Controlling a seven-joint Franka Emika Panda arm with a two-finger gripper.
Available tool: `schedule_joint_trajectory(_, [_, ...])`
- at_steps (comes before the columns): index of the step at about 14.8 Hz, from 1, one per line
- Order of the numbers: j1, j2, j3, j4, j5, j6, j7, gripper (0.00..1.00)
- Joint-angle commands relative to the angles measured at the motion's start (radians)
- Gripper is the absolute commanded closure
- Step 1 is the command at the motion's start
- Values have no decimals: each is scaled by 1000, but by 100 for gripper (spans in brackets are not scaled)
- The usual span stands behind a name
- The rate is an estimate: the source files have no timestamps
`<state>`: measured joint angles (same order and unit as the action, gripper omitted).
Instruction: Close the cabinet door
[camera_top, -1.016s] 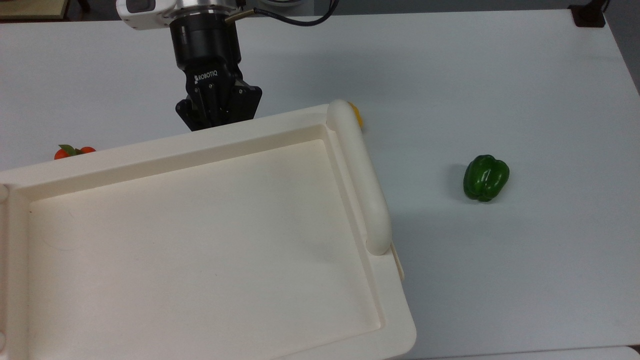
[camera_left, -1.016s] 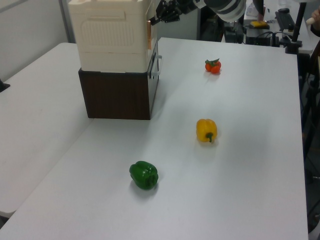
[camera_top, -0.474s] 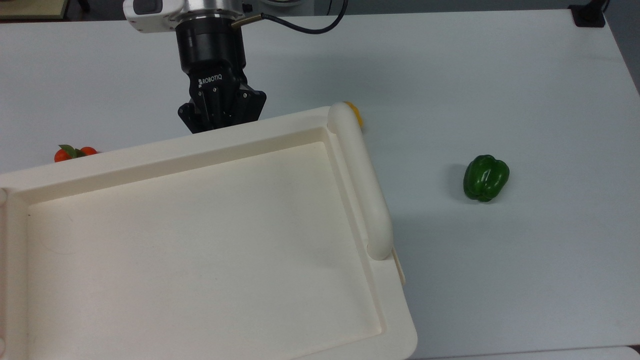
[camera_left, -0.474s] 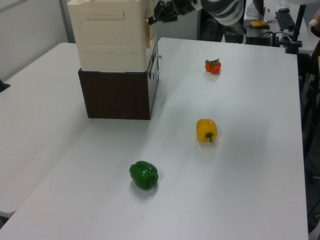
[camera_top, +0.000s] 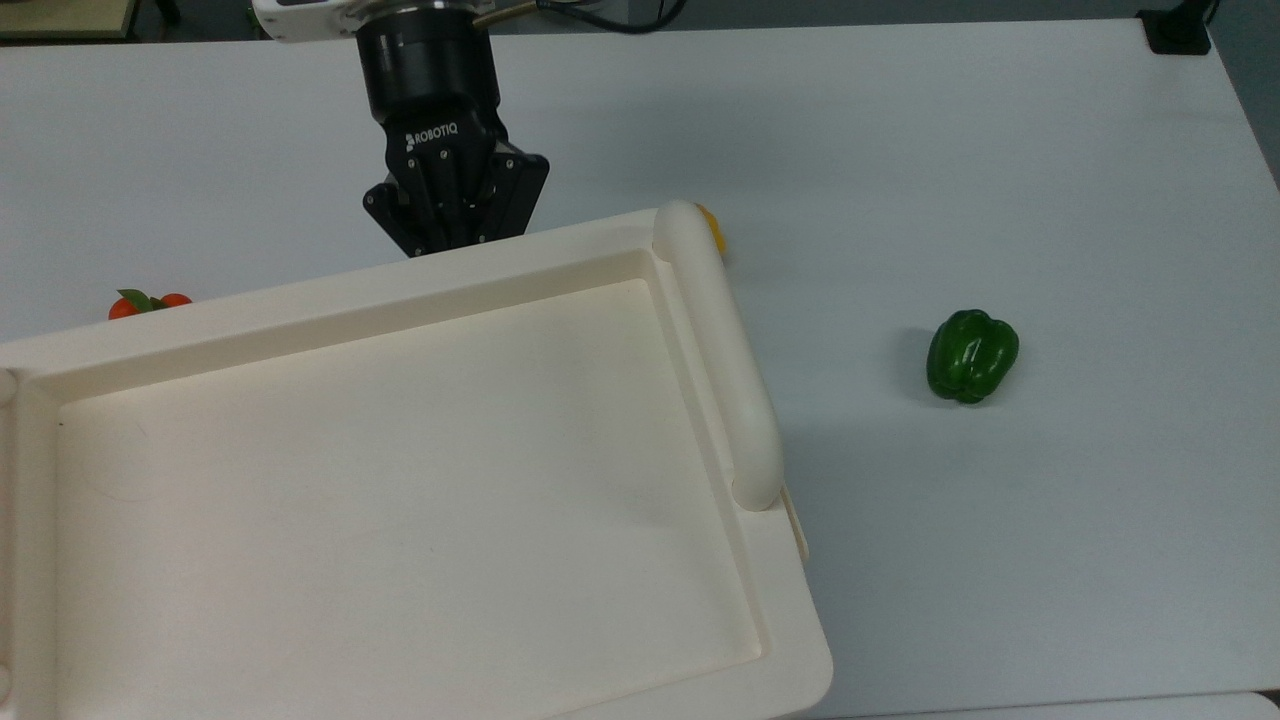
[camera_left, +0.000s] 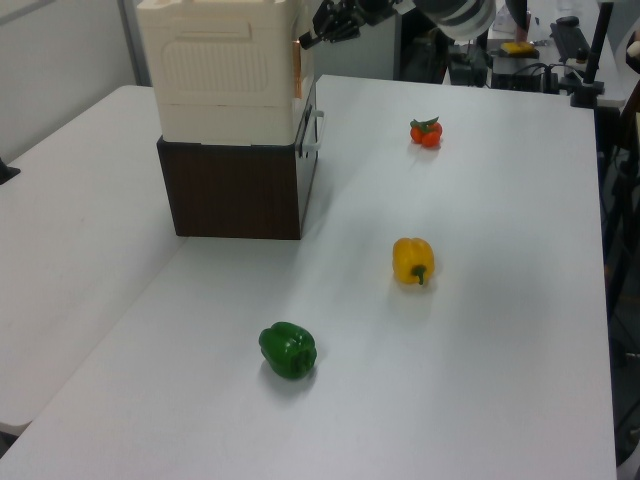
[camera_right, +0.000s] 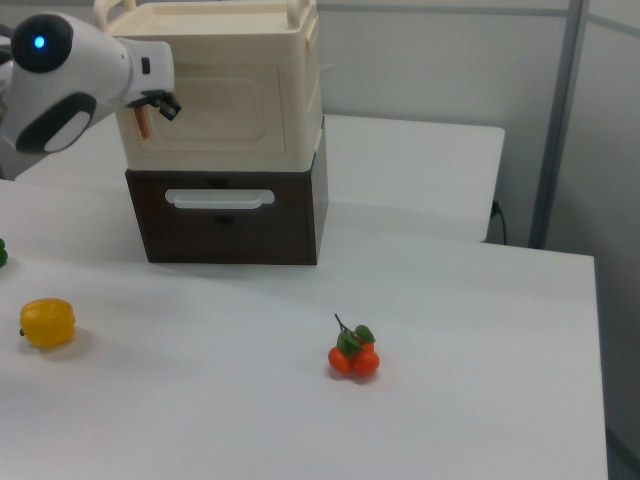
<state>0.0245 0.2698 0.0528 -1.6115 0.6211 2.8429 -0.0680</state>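
Top view: the gripper (camera_top: 455, 232) has edged toward 2 o'clock along the far rim of the cabinet (camera_top: 400, 275); whether it is open or closed cannot be told. Left view: it hangs just beside the brownish edge of the cabinet door (camera_left: 297, 62). Right view: the door looks nearly flush, so probably little closing remains, with the yellow pepper (camera_right: 47, 322) and tomatoes (camera_right: 352, 358) well clear on the desk (camera_right: 450, 300).

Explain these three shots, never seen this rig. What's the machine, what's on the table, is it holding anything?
It's one robot arm with a black two-finger end effector, filmed by three fixed cameras: one from overhead, two from opposite sides. On the white table stands a large cream-white plastic cabinet on a dark brown drawer base. Loose around it lie a glossy green bell pepper, a yellow bell pepper and a small cluster of orange-red tomatoes. The end effector hovers beside the cabinet's upper front and holds nothing.
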Motion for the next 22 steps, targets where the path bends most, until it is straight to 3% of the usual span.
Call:
schedule_joint_trajectory(1, [-26, -107, -8, -56, -26, -189, -35, 100])
schedule_joint_trajectory(3, [-32, -167, -19, -77, -179, -407, -9, 100])
schedule_joint_trajectory(5, [-31, -201, -36, -70, -263, -566, 62, 90])
schedule_joint_trajectory(8, [-26, -260, -37, -67, -352, -774, 95, 49])
schedule_joint_trajectory(11, [-20, -303, -41, -38, -385, -997, 105, 19])
schedule_joint_trajectory(12, [-15, -316, -41, -33, -408, -1066, 112, 3])
schedule_joint_trajectory(14, [1, -342, -39, -31, -478, -1175, 143, 0])
schedule_joint_trajectory(17, [38, -340, -31, -31, -524, -1232, 264, 0])
schedule_joint_trajectory(22, [58, -336, -19, -38, -555, -1254, 301, 0])
